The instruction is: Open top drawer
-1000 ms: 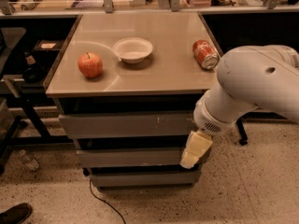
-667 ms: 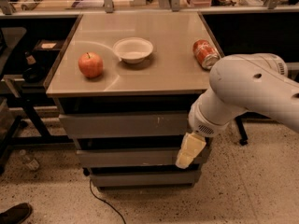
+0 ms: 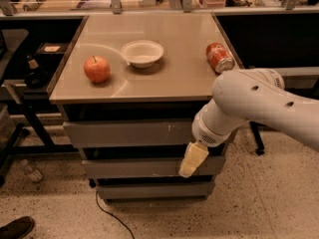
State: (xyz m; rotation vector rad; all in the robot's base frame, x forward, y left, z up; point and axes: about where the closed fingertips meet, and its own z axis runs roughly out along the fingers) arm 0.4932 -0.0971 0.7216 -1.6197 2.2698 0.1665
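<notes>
The top drawer is the widest of three grey drawer fronts under the tabletop, flat, with small white scuff marks right of centre. Its front stands a little proud of the two narrower drawers below. My gripper hangs from the white arm at the right. It sits in front of the middle drawer, just below the right end of the top drawer. Its cream-coloured fingers point down and to the left.
On the tabletop lie a red apple, a white bowl and a red can on its side. A black cable trails on the floor. A shoe shows at the bottom left.
My arm and gripper have shifted left along the drawer fronts, from the right end toward the middle. The drawers look unchanged.
</notes>
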